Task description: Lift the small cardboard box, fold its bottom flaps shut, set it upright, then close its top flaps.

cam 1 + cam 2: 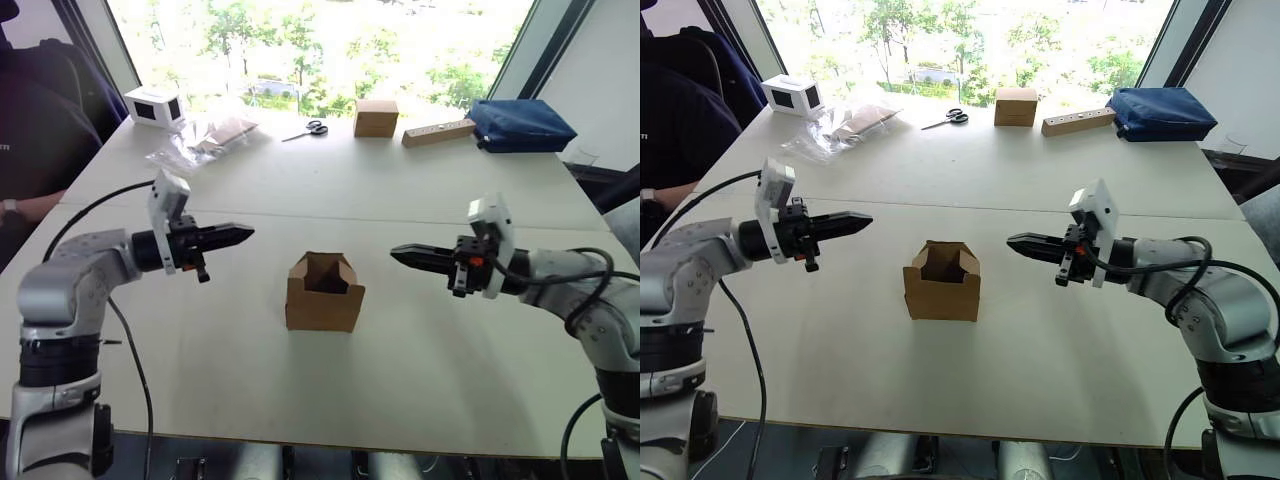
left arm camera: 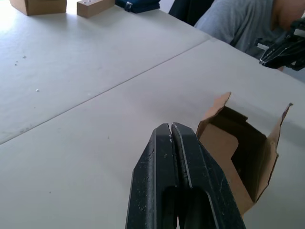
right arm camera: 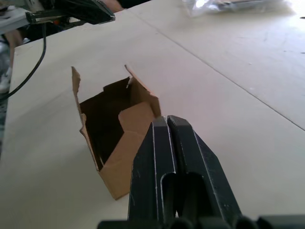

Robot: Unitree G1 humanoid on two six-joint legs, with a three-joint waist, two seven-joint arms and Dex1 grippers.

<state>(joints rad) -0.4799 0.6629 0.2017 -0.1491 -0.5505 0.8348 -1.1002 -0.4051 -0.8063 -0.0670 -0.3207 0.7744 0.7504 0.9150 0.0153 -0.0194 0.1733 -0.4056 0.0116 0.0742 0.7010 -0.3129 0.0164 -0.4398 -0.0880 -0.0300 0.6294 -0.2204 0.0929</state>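
The small cardboard box [image 1: 323, 300] stands upright on the white table [image 1: 420, 190], midway between my two arms. Its top flaps [image 2: 213, 112] stick up and the top is open, so the inside shows. The bottom flaps are hidden beneath it. My left gripper [image 1: 247, 233] is shut and empty. It hovers to the left of the box, pointing toward it with a gap between. On the box's right, my right gripper [image 1: 395, 253] is also shut and empty, pointing at it from a similar distance. In the wrist views, each pair of fingertips [image 2: 170, 128] [image 3: 166, 120] is pressed together near the box.
Along the far edge lie a white box with a dark face [image 1: 153, 105], a clear plastic bag [image 1: 205, 140], scissors [image 1: 310, 130], a neat brown cube box [image 1: 376, 117], a wooden block [image 1: 438, 132] and a blue bag [image 1: 520, 125]. A person [image 1: 30, 130] sits at the table's left.
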